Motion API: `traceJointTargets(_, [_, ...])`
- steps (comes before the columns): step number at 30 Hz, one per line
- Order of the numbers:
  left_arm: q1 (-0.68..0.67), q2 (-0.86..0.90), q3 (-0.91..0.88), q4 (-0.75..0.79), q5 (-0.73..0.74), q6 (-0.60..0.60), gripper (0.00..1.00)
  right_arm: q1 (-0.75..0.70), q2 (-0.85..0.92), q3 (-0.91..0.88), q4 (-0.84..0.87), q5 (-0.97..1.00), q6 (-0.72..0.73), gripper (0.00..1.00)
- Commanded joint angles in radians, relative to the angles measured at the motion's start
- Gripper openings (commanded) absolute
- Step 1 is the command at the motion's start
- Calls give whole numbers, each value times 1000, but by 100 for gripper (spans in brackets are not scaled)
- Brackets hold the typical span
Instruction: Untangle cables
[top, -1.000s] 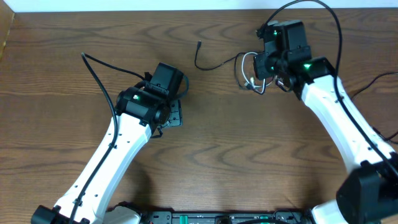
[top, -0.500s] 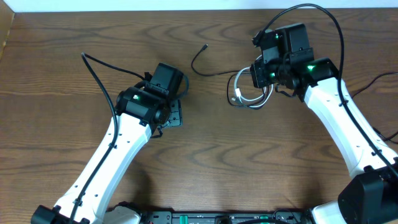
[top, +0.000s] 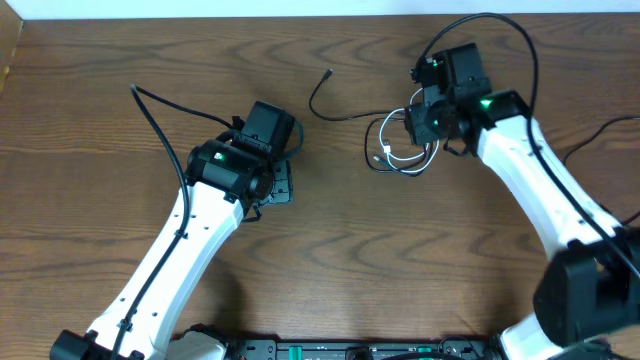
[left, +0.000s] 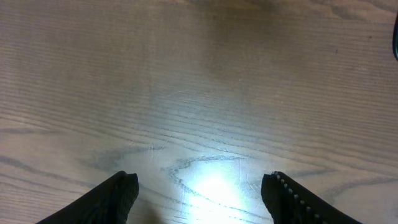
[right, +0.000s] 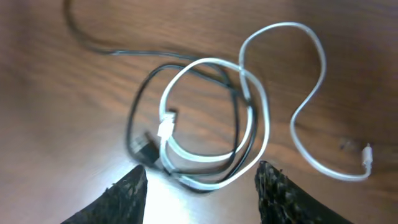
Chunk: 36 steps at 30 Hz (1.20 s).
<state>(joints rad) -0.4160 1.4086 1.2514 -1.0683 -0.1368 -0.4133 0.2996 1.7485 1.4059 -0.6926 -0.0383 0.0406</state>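
Note:
The cables lie in a loose tangle (top: 399, 152) on the wooden table at the back right. A white cable (right: 266, 115) makes two loops, and its plug end (right: 368, 155) trails off to the right. A thin black cable (right: 134, 118) coils through the white loops. Its tail (top: 322, 103) runs left to a small plug (top: 330, 73). My right gripper (top: 418, 132) (right: 202, 190) hangs open just above the near edge of the tangle and grips nothing. My left gripper (top: 284, 183) (left: 202, 193) is open over bare wood, well left of the cables.
Thick black robot wires arch off the left arm (top: 150, 108) and over the right arm (top: 500, 18). The table's far edge (top: 300, 17) meets a white strip at the top. Another dark wire (top: 605, 135) lies at the right edge.
My right gripper, which was shut on the tangle, carried it slightly toward the front, then opened. The cables now rest on the table. The left arm has not moved.

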Motion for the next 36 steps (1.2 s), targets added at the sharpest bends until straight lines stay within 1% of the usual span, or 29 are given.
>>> traceJointTargets(1, [0, 10, -4, -4, -2, 9, 69, -5, 71, 4, 66, 113, -2, 55])
traceJointTargets(5, [0, 10, -4, -4, -2, 9, 69, -39, 135, 4, 164, 107, -1, 66])
traceJointTargets(8, [0, 10, -4, -4, -2, 9, 69, -64, 173, 4, 212, 93, -6, 68])
traceJointTargets(13, [0, 10, -4, -3, -2, 9, 69, -91, 220, 4, 265, 42, -36, 66])
traceJointTargets(19, [0, 10, -4, -4, -2, 9, 69, -99, 287, 4, 298, 43, -36, 59])
traceJointTargets(26, [0, 10, -4, -4, -2, 9, 69, -104, 333, 4, 322, 59, -35, 62])
traceJointTargets(29, [0, 10, -4, -4, -2, 9, 69, -105, 346, 4, 334, 63, -34, 58])
traceJointTargets(32, [0, 10, -4, -4, -2, 9, 69, -105, 360, 4, 341, 63, -34, 49])
traceJointTargets(36, [0, 10, -4, -4, -2, 9, 69, -105, 373, 4, 350, 63, -29, 45])
